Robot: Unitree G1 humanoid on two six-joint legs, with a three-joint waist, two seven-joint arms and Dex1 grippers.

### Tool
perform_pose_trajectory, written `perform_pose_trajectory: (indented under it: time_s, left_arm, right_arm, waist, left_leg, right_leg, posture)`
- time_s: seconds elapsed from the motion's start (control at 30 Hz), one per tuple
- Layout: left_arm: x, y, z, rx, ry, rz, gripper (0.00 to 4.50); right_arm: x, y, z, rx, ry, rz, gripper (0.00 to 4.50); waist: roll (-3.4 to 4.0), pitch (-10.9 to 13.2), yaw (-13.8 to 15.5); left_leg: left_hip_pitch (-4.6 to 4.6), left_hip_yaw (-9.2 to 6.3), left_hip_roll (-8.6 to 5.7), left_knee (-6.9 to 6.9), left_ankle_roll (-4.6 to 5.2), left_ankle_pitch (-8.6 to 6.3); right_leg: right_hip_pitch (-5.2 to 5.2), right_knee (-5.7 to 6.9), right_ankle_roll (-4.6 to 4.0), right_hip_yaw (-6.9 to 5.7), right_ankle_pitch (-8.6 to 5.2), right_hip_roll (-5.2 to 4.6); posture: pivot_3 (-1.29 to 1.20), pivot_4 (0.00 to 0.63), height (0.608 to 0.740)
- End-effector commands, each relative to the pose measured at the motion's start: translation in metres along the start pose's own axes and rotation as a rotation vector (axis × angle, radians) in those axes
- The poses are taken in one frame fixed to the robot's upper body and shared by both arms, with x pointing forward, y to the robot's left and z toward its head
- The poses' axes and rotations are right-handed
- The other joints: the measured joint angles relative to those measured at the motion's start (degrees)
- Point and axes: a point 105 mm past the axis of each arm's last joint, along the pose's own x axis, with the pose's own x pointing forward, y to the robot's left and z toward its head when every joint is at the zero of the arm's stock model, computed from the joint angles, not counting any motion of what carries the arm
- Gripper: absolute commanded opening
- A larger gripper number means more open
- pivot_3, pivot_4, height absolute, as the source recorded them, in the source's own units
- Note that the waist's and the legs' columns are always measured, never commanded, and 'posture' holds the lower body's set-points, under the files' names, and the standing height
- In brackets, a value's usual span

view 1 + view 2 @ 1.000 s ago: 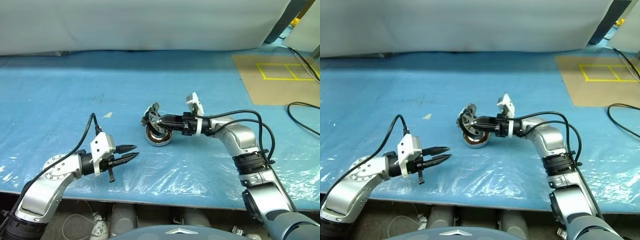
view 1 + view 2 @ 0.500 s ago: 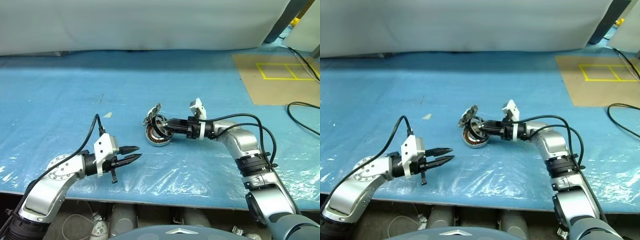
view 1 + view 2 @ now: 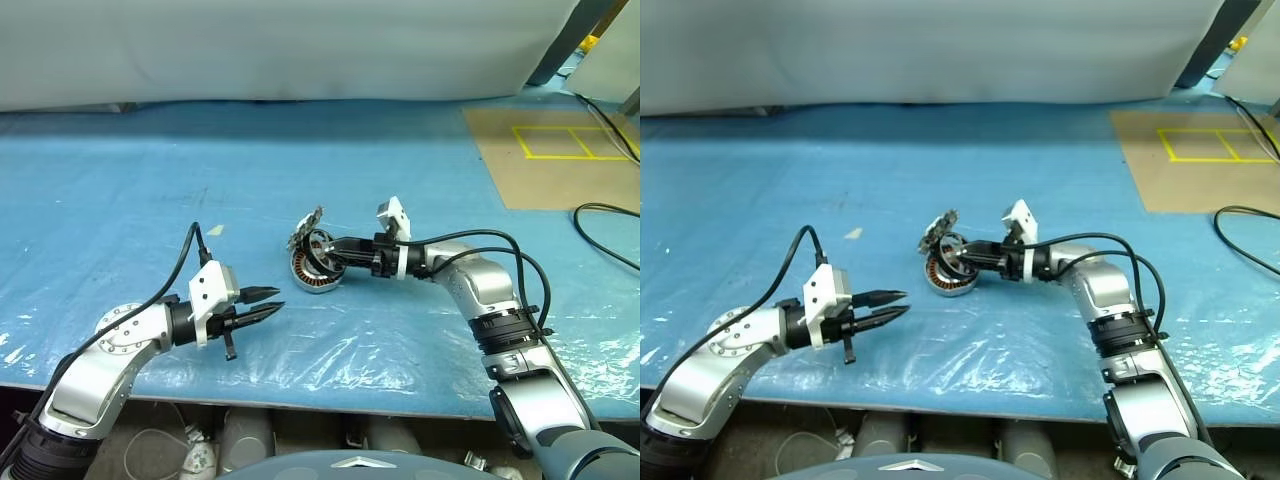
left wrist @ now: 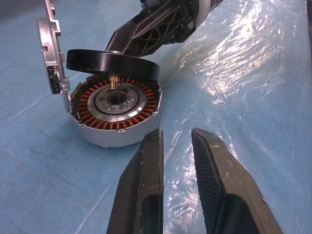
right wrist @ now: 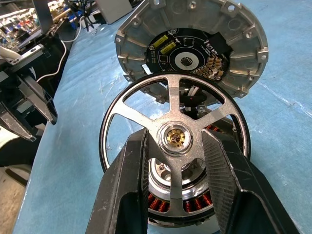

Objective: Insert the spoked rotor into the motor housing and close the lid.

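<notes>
Head overview; wrist close-ups of motor housing (image 4: 116,113)

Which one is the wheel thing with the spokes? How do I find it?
Look at the middle of the blue table, where the right gripper reaches in. It holds the spoked rotor just above the copper-ringed motor housing. Unlike the solid lid standing open behind, you can see through it.

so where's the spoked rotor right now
The spoked rotor is held in the right gripper just above the open motor housing near the table's middle, with the raised lid standing right behind it.
</notes>
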Motion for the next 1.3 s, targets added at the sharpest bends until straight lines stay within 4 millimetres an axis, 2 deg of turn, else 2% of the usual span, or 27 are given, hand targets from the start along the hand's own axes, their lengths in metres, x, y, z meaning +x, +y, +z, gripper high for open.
perform_pose_trajectory:
  time_s: [0.03, 0.13, 0.17, 0.4, 0.67, 0.83, 0.93, 1.07, 1.3]
  left_arm:
    - [0.001, -0.003, 0.009, 0.032, -0.029, -0.009, 0.96]
    - [0.001, -0.003, 0.009, 0.032, -0.03, -0.009, 0.96]
    - [0.001, -0.003, 0.009, 0.031, -0.031, -0.008, 0.96]
    - [0.0, -0.003, 0.009, 0.03, -0.031, -0.008, 0.96]
    - [0.0, 0.0, 0.009, 0.031, -0.034, -0.004, 0.96]
    - [0.0, 0.001, 0.012, 0.027, -0.051, -0.001, 0.96]
    - [0.001, 0.003, 0.013, 0.026, -0.058, 0.0, 0.96]
    - [0.005, 0.005, 0.014, 0.035, -0.066, -0.002, 0.96]
    - [0.004, 0.006, 0.013, 0.044, -0.061, 0.001, 0.96]
  right_arm:
    - [0.003, 0.006, 0.003, -0.021, 0.005, 0.025, 1.23]
    - [0.003, 0.006, 0.001, -0.023, 0.005, 0.031, 1.23]
    - [0.003, 0.005, 0.001, -0.019, 0.0, 0.029, 1.95]
    - [0.004, 0.003, 0.002, -0.022, 0.009, 0.017, 4.28]
    - [0.001, 0.011, 0.02, -0.04, -0.046, 0.045, 4.28]
    - [-0.003, 0.034, 0.047, -0.109, -0.096, 0.125, 4.28]
    - [-0.001, 0.042, 0.046, -0.167, -0.056, 0.149, 4.28]
    - [0.008, 0.042, 0.029, -0.208, 0.005, 0.147, 3.4]
    - [0.027, 0.028, 0.013, -0.219, 0.03, 0.098, 1.01]
  waist:
    - [0.0, 0.0, 0.0]
    - [0.0, 0.0, -0.01]
    - [0.0, 0.0, 0.0]
    - [0.0, 0.0, 0.08]
    - [0.0, 0.0, 0.08]
    - [0.0, 0.0, 0.12]
    - [0.0, 0.0, 0.15]
    - [0.0, 0.0, 0.11]
    - [0.0, 0.0, 0.02]
  left_leg:
    - [0.0, 0.0, 0.0, 0.0, 0.0, 0.0]
    - [0.0, 0.0, 0.0, 0.0, 0.0, 0.0]
    - [0.0, 0.0, 0.0, 0.0, 0.0, 0.0]
    - [-0.05, 0.0, -0.01, -0.04, 0.0, 0.0]
    - [-0.05, 0.0, -0.01, -0.09, 0.0, 0.0]
    - [-0.04, 0.0, -0.01, -0.14, 0.0, 0.0]
    - [-0.05, 0.0, -0.01, -0.16, 0.0, 0.0]
    - [-0.04, 0.0, -0.01, -0.16, -0.01, 0.0]
    - [-0.05, 0.0, -0.01, -0.18, -0.01, 0.0]
  right_leg:
    - [0.0, 0.0, 0.0, 0.0, 0.0, 0.0]
    - [0.0, 0.0, 0.0, 0.0, 0.0, 0.0]
    - [0.0, 0.0, 0.0, 0.0, 0.0, 0.0]
    - [-0.01, -0.07, 0.0, 0.0, 0.0, 0.0]
    - [-0.01, -0.11, 0.0, 0.0, 0.0, 0.0]
    - [-0.01, -0.16, 0.0, 0.0, 0.0, 0.01]
    - [-0.01, -0.19, 0.01, -0.01, 0.0, 0.01]
    - [0.01, -0.22, 0.01, -0.01, 0.01, 0.01]
    - [0.01, -0.23, 0.01, -0.01, 0.01, 0.01]
  posture:
    - [0.0, 0.15, 0.74]
    - [0.0, 0.15, 0.74]
    - [0.0, 0.15, 0.74]
    - [0.0, 0.15, 0.74]
    - [0.0, 0.15, 0.74]
    - [0.0, 0.15, 0.74]
    - [0.0, 0.15, 0.74]
    - [0.0, 0.15, 0.74]
    - [0.0, 0.15, 0.74]
